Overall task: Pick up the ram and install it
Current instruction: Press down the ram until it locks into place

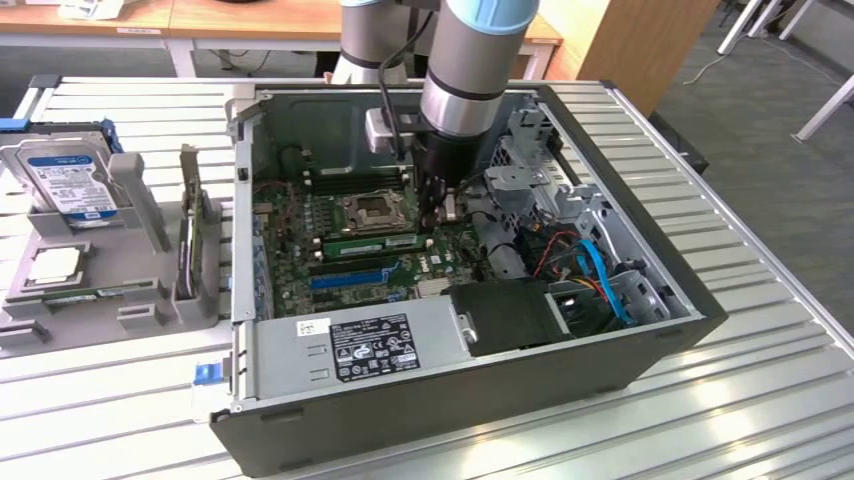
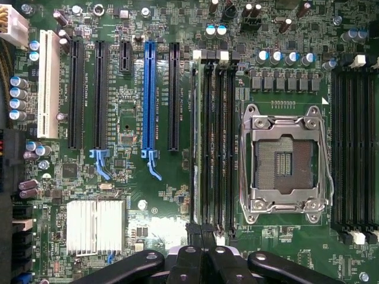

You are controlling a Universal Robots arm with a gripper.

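Note:
The ram (image 1: 374,243), a narrow green stick, stands on edge in a memory slot of the motherboard, just beside the empty processor socket (image 1: 374,212). In the wrist view the ram (image 2: 193,148) is seen edge-on as a thin dark line in the slot farthest from the socket (image 2: 284,160). My gripper (image 1: 445,222) reaches down into the open case at one end of that stick. Its black fingers (image 2: 201,236) are shut together over the end of the memory slots. Whether they touch the stick I cannot tell.
The open computer case (image 1: 667,330) lies on a slatted metal table. A power supply (image 1: 360,345) and cables (image 1: 601,275) fill its near side. A grey fixture at the exterior view's left holds a hard drive (image 1: 67,180) and a square processor chip (image 1: 54,265).

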